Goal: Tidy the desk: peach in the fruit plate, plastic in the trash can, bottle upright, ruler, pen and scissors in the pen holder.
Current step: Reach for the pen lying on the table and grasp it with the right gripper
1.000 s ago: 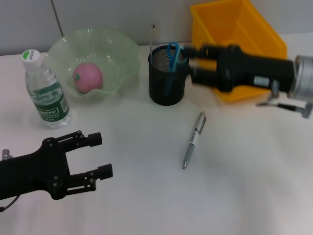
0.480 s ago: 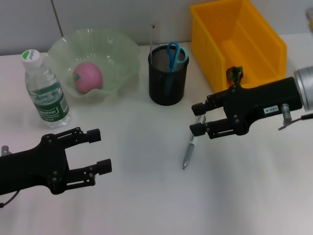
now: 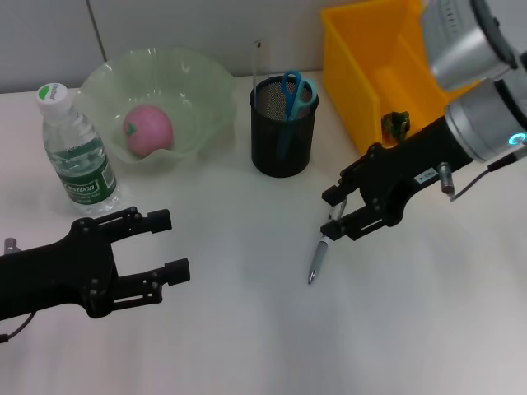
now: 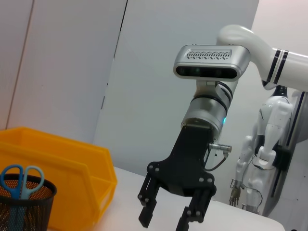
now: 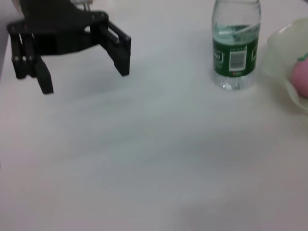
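A silver pen point(image 3: 315, 263) lies on the white table in front of the black mesh pen holder point(image 3: 282, 136). The holder has blue-handled scissors point(image 3: 291, 89) and a clear ruler point(image 3: 257, 58) in it. My right gripper point(image 3: 333, 216) is open, still well above the pen's upper end, one finger covering part of it from the head view; it also shows open in the left wrist view point(image 4: 169, 219). The pink peach point(image 3: 148, 129) lies in the green fruit plate point(image 3: 198, 90). The water bottle point(image 3: 76, 152) stands upright. My left gripper point(image 3: 169, 245) is open and empty at the front left.
A yellow bin point(image 3: 387, 58) stands at the back right, close behind my right arm, with a small dark crumpled thing point(image 3: 395, 123) at its front rim. The right wrist view shows my left gripper point(image 5: 84, 79), the bottle point(image 5: 236, 48) and the peach point(image 5: 301, 79).
My right gripper has moved from the pen holder forward and down to above the pen's upper end, still open. My left arm has barely moved.
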